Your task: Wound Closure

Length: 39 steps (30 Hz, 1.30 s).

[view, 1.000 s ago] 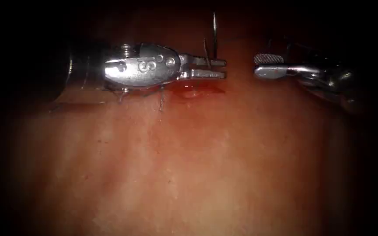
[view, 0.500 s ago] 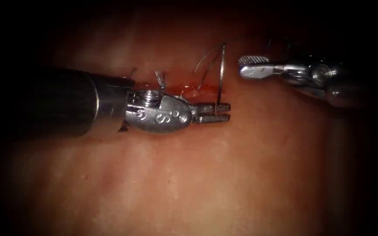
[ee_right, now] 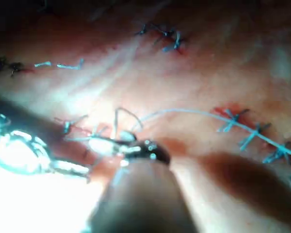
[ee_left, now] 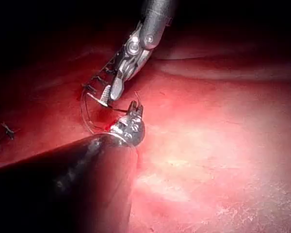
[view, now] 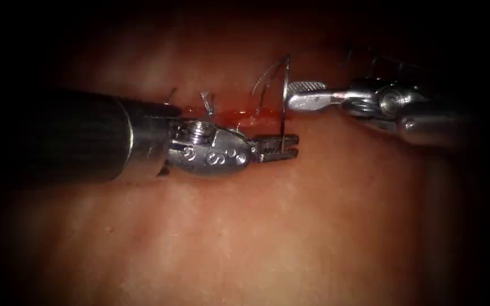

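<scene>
Your left tool grips the needle near one end of its curve, the needle standing upright, clear of the tissue (thread arcs beside it). Your right tool, fingers parted, holds nothing just beside the needle over the cut.

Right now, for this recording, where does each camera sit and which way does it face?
Endoscope: above and in front of the cut; left tool holds the needle, right tool open beside it.
Left wrist: rides the left arm, looking along its shaft at its jaws; the right tool too.
Right wrist: looks along its own shaft over stitched tissue.
Endoscope and left wrist views share both tools.
</scene>
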{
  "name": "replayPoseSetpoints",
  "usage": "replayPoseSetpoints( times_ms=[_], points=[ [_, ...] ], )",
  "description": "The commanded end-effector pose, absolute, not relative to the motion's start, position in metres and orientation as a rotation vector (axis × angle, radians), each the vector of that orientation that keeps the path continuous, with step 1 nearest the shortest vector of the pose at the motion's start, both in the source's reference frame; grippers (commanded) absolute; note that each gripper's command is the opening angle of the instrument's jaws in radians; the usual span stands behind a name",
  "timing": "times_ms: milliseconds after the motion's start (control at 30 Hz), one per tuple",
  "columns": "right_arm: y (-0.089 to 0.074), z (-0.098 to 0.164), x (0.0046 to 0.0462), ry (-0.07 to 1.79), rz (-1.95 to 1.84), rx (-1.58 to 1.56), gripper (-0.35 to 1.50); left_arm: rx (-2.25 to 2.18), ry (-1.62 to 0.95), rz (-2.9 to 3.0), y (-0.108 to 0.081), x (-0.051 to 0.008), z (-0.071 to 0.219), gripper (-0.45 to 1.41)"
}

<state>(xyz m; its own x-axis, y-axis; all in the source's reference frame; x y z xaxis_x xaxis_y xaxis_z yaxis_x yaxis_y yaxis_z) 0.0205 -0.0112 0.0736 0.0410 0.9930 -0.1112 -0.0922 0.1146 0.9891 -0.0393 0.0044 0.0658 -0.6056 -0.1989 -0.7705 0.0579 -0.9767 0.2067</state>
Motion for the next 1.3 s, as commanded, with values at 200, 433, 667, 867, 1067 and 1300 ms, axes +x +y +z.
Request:
replayPoseSetpoints(
  times_ms=[200, 433, 667, 867, 1067, 1300],
  points=[
    [-0.011, 0.0741, 0.0227, 1.168, 1.141, 1.083, 0.74, 1.305, -0.246, -2.677, 0.0047, -0.0399, 0.0664, -0.45],
    [-0.011, 0.0741, 0.0232, 1.153, 1.167, 1.101, 0.39, 1.303, -0.237, -2.672, 0.0045, -0.04, 0.0667, -0.45],
    [-0.0102, 0.0746, 0.0232, 1.101, 1.242, 1.192, -0.35, 1.297, -0.24, -2.661, 0.0045, -0.0401, 0.0666, -0.45],
    [-0.0098, 0.0749, 0.0228, 1.105, 1.263, 1.179, -0.35, 1.295, -0.242, -2.659, 0.0046, -0.0402, 0.0664, -0.45],
    [-0.0098, 0.0752, 0.0226, 1.169, 1.143, 1.08, -0.35, 1.418, 0.014, -2.853, 0.0052, -0.0402, 0.0661, 1.06],
    [-0.0094, 0.0768, 0.022, 1.277, 0.941, 0.883, -0.35, 1.627, 0.374, -2.819, 0.0053, -0.0394, 0.0661, 1.16]
  ],
)
